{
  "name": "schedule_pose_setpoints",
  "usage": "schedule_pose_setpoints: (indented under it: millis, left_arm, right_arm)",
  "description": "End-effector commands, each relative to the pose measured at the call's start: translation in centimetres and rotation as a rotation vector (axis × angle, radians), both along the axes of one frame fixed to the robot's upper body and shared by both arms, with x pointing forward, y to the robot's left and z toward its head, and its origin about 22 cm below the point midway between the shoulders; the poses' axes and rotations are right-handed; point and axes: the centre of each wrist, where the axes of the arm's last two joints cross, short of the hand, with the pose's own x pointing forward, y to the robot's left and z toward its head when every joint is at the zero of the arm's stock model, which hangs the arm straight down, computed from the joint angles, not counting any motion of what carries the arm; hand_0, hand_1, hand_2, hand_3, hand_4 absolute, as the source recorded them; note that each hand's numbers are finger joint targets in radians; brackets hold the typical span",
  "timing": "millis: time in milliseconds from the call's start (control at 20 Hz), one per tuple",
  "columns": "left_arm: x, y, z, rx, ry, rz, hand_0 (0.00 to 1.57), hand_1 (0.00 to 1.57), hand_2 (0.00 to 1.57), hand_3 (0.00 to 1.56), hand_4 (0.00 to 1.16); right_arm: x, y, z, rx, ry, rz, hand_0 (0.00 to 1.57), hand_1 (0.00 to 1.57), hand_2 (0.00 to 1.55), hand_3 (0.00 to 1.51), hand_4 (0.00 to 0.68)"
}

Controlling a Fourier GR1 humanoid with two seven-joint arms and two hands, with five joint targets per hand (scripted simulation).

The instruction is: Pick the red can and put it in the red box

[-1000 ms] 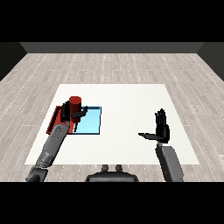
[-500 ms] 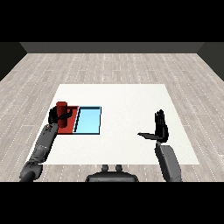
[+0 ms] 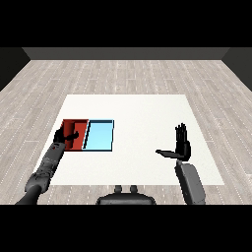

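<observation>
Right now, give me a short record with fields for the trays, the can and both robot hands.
red tray: rectangular red tray at the table's left side
blue tray: rectangular light blue tray, touching the red tray's right side
red can: not clearly distinguishable; left hand covers the red tray's front part
left robot hand: left robot hand over the red tray, fingers curled
right robot hand: right robot hand raised over the white table, fingers straight, holding nothing

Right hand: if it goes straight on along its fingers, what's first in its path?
The right hand has straight fingers pointing away from the robot over the white table. Nothing shows in that line; the way looks free to the table's far edge, though height is unclear.
</observation>
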Motion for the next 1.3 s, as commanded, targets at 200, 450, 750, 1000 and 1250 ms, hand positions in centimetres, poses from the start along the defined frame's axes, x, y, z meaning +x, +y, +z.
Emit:
schedule_pose_setpoints:
  millis: [200,450,750,1000,1250]
  left_arm:
    - [-0.7,-0.3,-1.7,-0.036,0.133,0.049,1.25,1.25,1.17,0.00,0.46]
    - [-0.9,1.1,-1.0,0.078,0.294,-0.060,0.00,0.00,0.00,0.00,0.32]
    - [0.4,0.6,0.2,-0.019,0.316,0.049,0.00,0.00,0.00,0.00,0.00]
    - [0.2,2.0,1.0,-0.073,-0.031,0.103,0.00,0.00,0.00,0.00,0.00]
    - [3.6,-1.5,4.3,-0.262,-0.549,-0.060,0.00,0.00,0.00,0.00,0.00]
  right_arm:
    - [0.0,1.3,0.1,-0.022,-0.052,0.026,0.00,0.00,0.00,0.00,0.000]
    - [-1.0,-0.1,-0.4,-0.002,-0.062,0.038,0.00,0.00,0.00,0.00,0.000]
    - [-1.3,0.5,-0.4,0.026,-0.064,0.040,0.00,0.00,0.00,0.00,0.000]
    - [-1.0,-1.0,0.3,-0.008,-0.090,0.043,0.00,0.00,0.00,0.00,0.000]
    - [-0.4,0.2,1.1,0.016,-0.106,0.081,0.00,0.00,0.00,0.00,0.000]
